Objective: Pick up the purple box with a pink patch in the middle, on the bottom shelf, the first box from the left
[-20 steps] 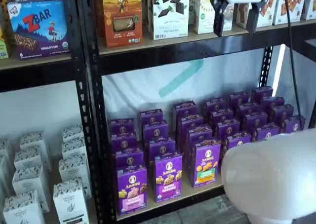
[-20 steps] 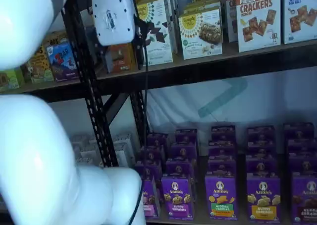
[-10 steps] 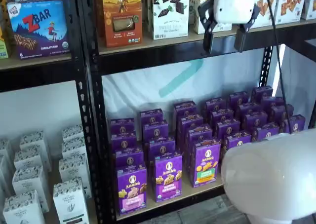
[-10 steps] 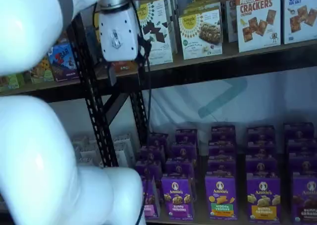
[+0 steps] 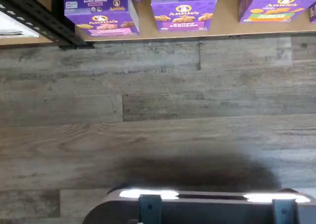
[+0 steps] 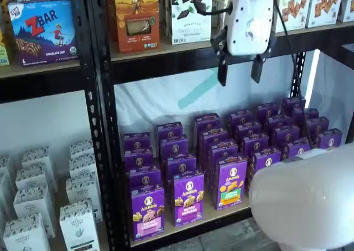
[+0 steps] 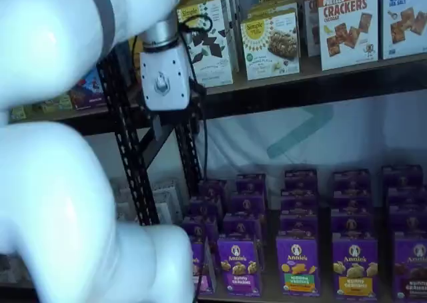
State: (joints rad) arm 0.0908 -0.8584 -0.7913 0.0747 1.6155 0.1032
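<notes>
The purple box [image 6: 147,211] with a pink panel stands upright at the left front corner of the bottom shelf [image 6: 213,219], a tan board in a black rack. The wrist view shows the purple box [image 5: 101,19] at the edge of the bottom shelf [image 5: 224,29]. In a shelf view the arm half hides the purple box [image 7: 202,271]. My gripper [image 6: 239,74] hangs high above the rows of boxes, in front of the upper shelf's dark beam. Its two black fingers are plainly apart and hold nothing. The gripper's white body [image 7: 163,83] shows side-on beside a black upright.
Beside the pink one stand a purple-panel box [image 6: 188,198] and a green-panel box [image 6: 231,183], with several purple rows behind. White cartons [image 6: 77,223] fill the left bay. The arm's white bulk [image 6: 304,201] blocks the lower right. Grey wood floor [image 5: 158,110] lies before the shelf.
The gripper has come down from the view's top edge and shifted left, from level with the upper shelf's goods to below its beam. Its fingers stay apart.
</notes>
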